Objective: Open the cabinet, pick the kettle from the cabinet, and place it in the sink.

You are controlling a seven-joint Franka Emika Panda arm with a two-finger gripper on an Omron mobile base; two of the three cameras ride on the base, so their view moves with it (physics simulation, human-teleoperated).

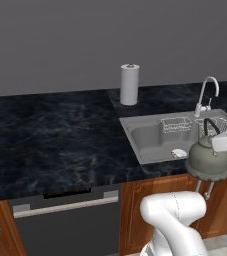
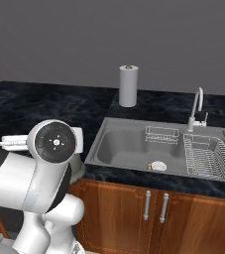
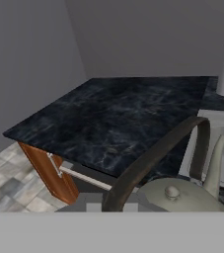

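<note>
The grey-green kettle (image 1: 208, 161) hangs from its dark arched handle in front of the counter edge, by the sink's front right corner. My gripper (image 1: 219, 136) reaches in from the right edge and is shut on that handle. In the hand view the kettle (image 3: 180, 195) sits close below the camera, its handle arching up to the right, its lid knob and spout visible. The grey steel sink (image 1: 147, 141) (image 2: 119, 149) is set into the dark counter. The cabinet is in view.
A white paper-towel roll (image 1: 129, 84) (image 2: 128, 85) stands behind the sink. A chrome faucet (image 1: 207, 94) (image 2: 196, 108) and a wire dish rack (image 2: 208, 158) occupy the sink's right side. Black marble counter (image 1: 50, 135) stretches left. Below are a dishwasher front (image 1: 67, 217) and wooden doors (image 2: 134, 213).
</note>
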